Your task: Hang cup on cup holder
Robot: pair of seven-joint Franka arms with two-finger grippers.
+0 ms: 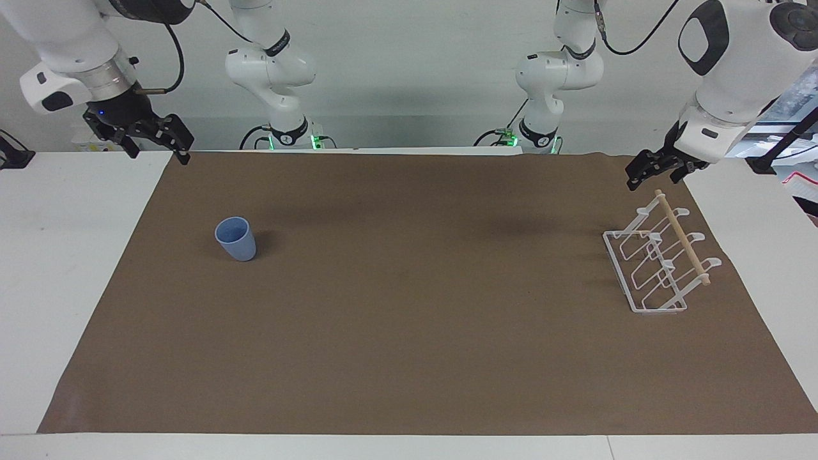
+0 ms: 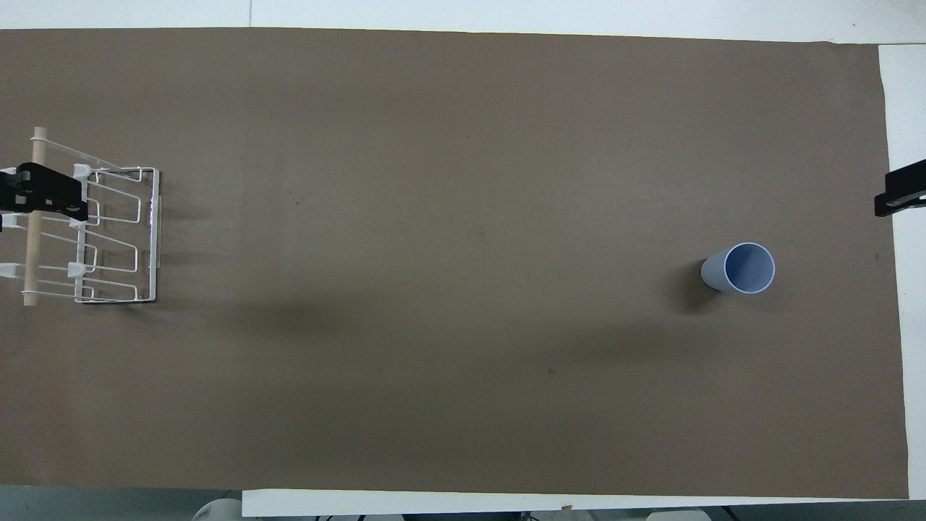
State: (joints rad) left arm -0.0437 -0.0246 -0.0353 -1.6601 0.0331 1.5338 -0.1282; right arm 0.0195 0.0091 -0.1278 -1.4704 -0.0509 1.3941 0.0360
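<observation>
We are seeing the cup (image 1: 236,238) standing upright on the brown mat (image 1: 409,319), mouth up and holding nothing, toward the right arm's end of the table; the rack (image 1: 658,262) is sitting well apart at the left arm's end, its dowel (image 1: 682,237) running away from the robots and its prongs bare. The right gripper (image 1: 156,137) is hanging raised over the mat's edge, fingers apart; the left gripper (image 1: 648,169) is hanging just above the rack, its fingers apart too; both arms are waiting.
</observation>
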